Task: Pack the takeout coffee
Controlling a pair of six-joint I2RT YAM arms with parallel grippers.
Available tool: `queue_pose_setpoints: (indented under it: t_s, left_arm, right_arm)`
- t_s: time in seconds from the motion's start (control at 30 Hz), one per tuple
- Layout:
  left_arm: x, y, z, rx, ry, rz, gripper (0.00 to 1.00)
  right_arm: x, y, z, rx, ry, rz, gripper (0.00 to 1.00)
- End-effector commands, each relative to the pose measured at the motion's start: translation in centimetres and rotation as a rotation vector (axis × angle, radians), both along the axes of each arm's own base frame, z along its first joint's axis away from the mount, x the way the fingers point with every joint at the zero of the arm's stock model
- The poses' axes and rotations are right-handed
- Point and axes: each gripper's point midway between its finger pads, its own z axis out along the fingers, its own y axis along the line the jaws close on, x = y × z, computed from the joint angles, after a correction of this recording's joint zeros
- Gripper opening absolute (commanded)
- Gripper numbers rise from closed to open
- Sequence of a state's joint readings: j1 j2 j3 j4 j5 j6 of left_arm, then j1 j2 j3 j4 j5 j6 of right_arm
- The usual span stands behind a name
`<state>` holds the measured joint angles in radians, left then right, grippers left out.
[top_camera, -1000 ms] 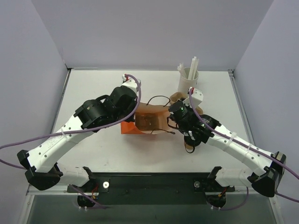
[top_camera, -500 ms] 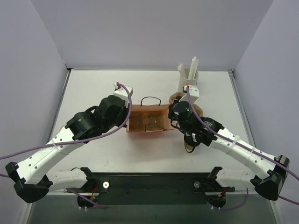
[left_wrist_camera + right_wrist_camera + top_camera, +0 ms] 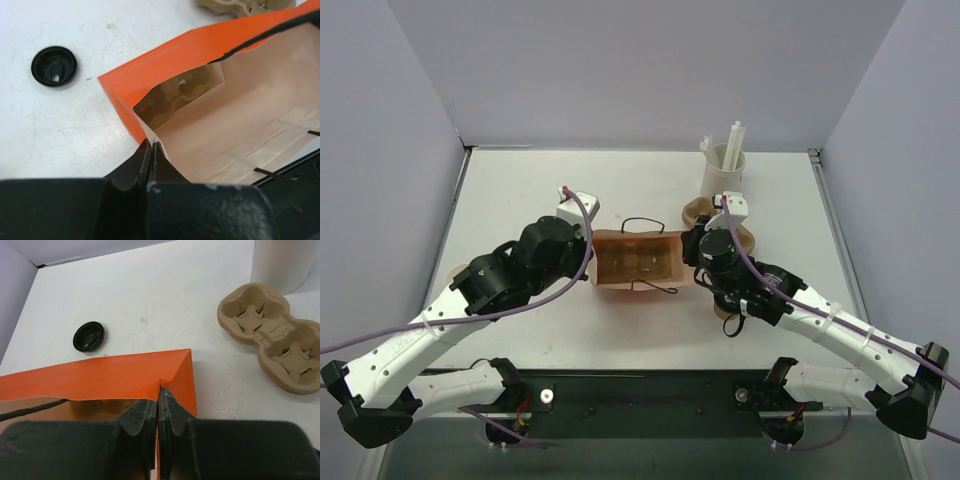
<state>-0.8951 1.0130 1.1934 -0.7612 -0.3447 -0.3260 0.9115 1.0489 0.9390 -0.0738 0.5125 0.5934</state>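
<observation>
Now that you've pulled the orange bag (image 3: pixel 635 262) upright and square-mouthed since a second ago, your left gripper (image 3: pixel 151 146) is clamped on its left rim and your right gripper (image 3: pixel 159 396) on its right. The coffee cup (image 3: pixel 731 324) sits mostly hidden under your right arm.

The orange bag (image 3: pixel 150 75) is seen to be made of paper, smooth and faintly glossy outside, matt tan kraft within. The loose black lid (image 3: pixel 54 65) is moulded in shiny plastic. The cup carrier (image 3: pixel 270 335) is formed of rough, matt moulded pulp. The white table (image 3: pixel 125 295) is finished matt and lightly scuffed.
</observation>
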Motion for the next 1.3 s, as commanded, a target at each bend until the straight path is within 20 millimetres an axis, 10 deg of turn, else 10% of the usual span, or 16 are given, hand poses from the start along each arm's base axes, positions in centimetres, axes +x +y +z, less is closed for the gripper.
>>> queue_pose_setpoints:
  t_s: [0.0,0.2,0.5,0.73,1.27]
  left_arm:
    - [1.6,-0.8,7.3,-0.065,-0.151,-0.012,0.00]
    - [0.7,-1.4,1.3,-0.050,-0.052,-0.028,0.00]
    - [1.4,-1.4,1.8,-0.024,-0.063,-0.012,0.00]
    - [-0.8,-0.2,-0.1,-0.101,0.054,0.066,0.41]
    - [-3.5,0.8,0.4,-0.273,0.205,0.202,0.45]
  right_arm:
    - [0.2,0.5,2.3,0.056,-0.043,0.001,0.00]
    - [0.6,0.8,0.8,-0.008,-0.031,0.008,0.00]
    - [1.3,1.1,4.4,-0.049,-0.098,0.037,0.00]
    - [0.0,-0.3,1.3,-0.050,-0.047,0.017,0.00]
    - [-1.3,-2.2,0.0,-0.049,-0.006,-0.106,0.00]
